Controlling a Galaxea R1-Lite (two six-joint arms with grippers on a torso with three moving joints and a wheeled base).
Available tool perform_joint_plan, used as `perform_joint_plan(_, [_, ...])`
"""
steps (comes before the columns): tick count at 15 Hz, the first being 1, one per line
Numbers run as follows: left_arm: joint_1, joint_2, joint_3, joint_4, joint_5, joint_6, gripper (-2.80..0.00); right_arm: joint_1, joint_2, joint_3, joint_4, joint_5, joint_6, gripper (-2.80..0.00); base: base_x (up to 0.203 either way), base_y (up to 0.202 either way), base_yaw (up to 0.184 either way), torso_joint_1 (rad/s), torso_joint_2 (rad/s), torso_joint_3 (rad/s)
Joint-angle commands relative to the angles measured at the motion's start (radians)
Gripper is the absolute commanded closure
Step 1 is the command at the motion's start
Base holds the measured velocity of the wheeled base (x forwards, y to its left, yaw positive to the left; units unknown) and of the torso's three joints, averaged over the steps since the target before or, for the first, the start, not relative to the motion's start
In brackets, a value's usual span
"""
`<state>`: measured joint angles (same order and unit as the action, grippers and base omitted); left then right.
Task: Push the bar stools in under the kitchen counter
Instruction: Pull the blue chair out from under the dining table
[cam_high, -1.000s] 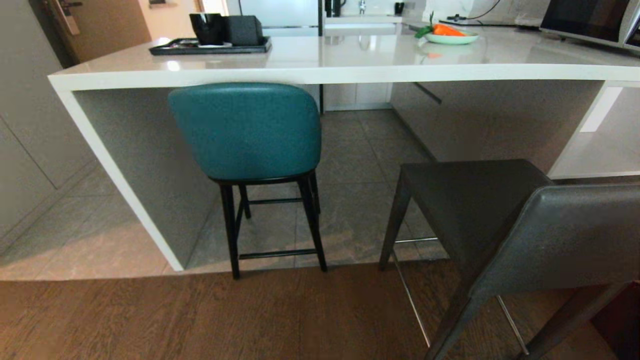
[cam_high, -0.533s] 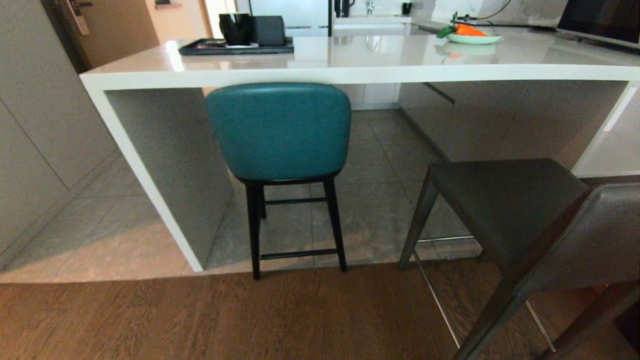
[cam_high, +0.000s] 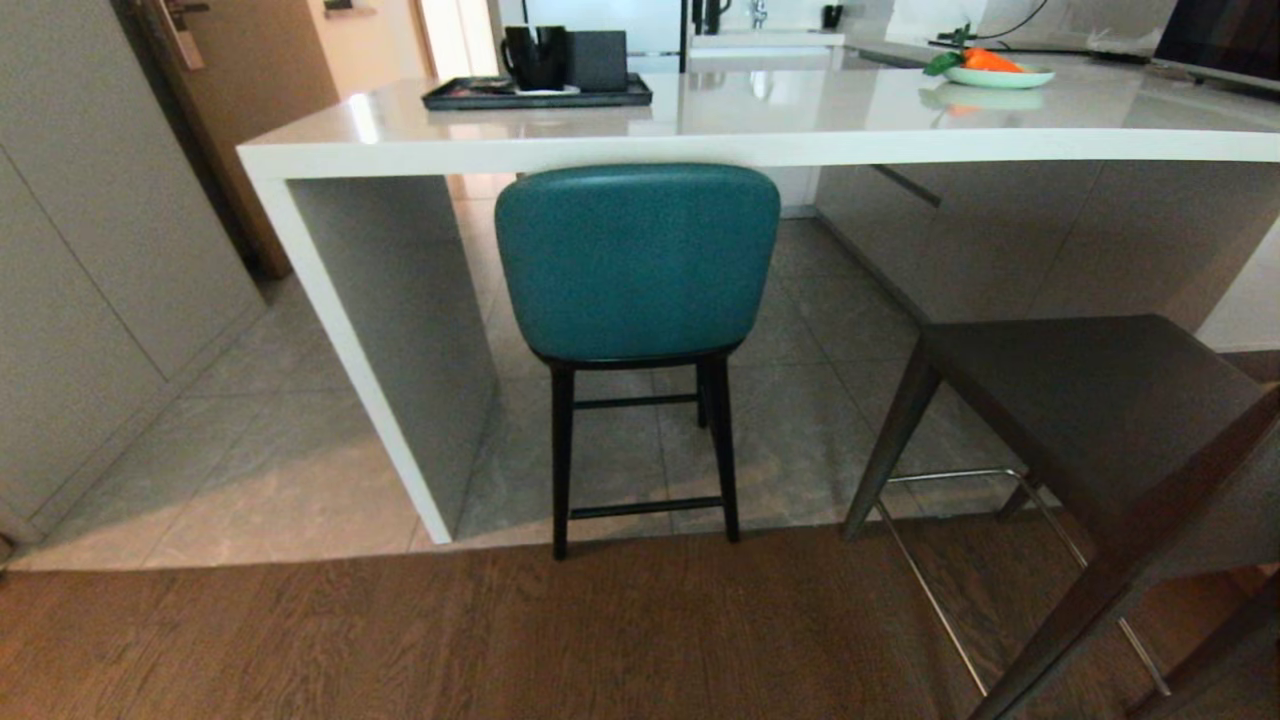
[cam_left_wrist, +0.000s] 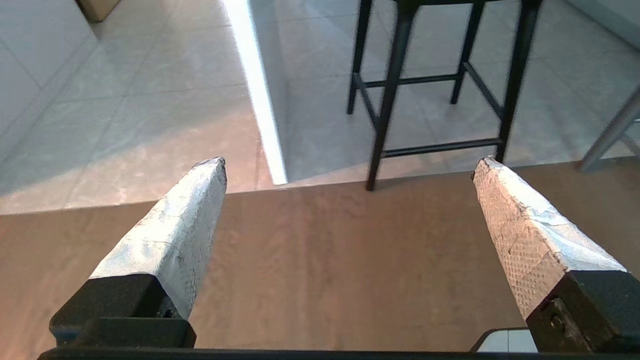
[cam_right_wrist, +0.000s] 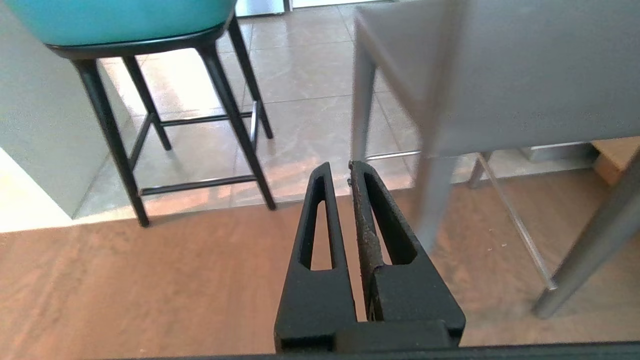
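Two bar stools face away from us at the desk (cam_high: 760, 150), a glossy pale stone slab with a thick white edge and a grey side panel. Our teal stool (cam_high: 637, 262), rounded padded back on thin black legs, sits tucked beneath the slab's edge. Our dark grey stool (cam_high: 1080, 400), smooth leather with a chrome footrest, stands out on the wooden floor (cam_high: 400, 640). Our left claw (cam_left_wrist: 348, 170) hangs released above the floorboards; our right claw (cam_right_wrist: 339, 170) is clenched on nothing.
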<state>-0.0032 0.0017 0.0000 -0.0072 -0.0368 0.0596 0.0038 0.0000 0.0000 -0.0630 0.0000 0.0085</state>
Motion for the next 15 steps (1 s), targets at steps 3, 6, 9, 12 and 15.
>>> perform_joint_plan(3, [0.001, 0.001, 0.002, 0.0, 0.0, 0.0, -2.8, 0.001, 0.001, 0.023, -0.001, 0.0, 0.001, 0.0, 0.0, 0.181, 0.0, 0.003, 0.0, 0.001])
perform_joint_plan(6, [0.001, 0.0, 0.002, 0.0, 0.0, -0.002, -2.8, 0.001, 0.002, 0.023, -0.001, 0.0, 0.0, 0.0, 0.0, 0.03, 0.0, -0.001, 0.0, 0.001])
perform_joint_plan(9, [0.0, 0.001, 0.0, 0.001, 0.008, -0.022, -2.8, 0.001, 0.002, 0.023, -0.001, 0.0, 0.001, 0.0, 0.0, 0.0, 0.0, 0.0, 0.0, 0.0])
perform_joint_plan(12, [0.0, 0.001, 0.001, 0.0, 0.008, -0.024, -2.8, 0.001, 0.002, 0.023, -0.001, 0.0, 0.001, 0.0, 0.0, 0.0, 0.0, 0.0, 0.0, 0.0])
perform_joint_plan(15, [0.002, 0.001, 0.001, 0.0, 0.008, -0.023, -2.8, 0.001, 0.002, 0.023, -0.001, 0.0, 0.001, 0.0, 0.0, 0.0, 0.0, 0.0, 0.0, 0.0])
